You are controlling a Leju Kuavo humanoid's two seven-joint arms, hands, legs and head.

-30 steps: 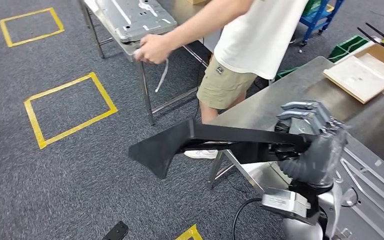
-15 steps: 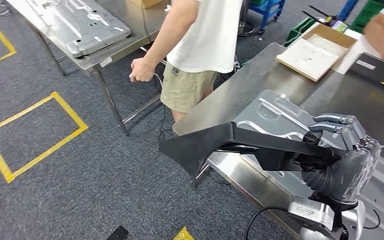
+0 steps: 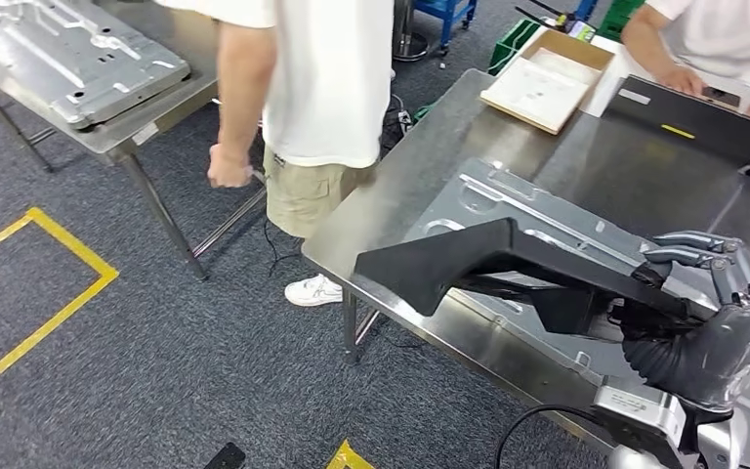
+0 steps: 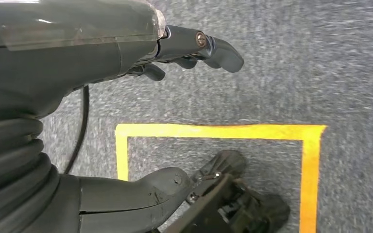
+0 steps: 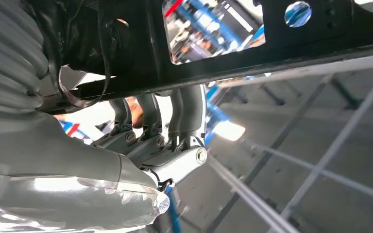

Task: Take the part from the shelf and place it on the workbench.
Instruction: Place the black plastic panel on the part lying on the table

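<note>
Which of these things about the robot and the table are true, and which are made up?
1. The robot's right hand holds a long black part. True.
2. The black part lies flat on the floor. False: the hand holds it up, over the near edge of the metal table.
3. The robot's left hand is carrying a box. False: it holds nothing and hangs over the grey carpet with yellow tape.
4. A person in a white shirt stands at the corner of the metal table. True.
5. A shiny metal plate lies on the table. True.
</note>
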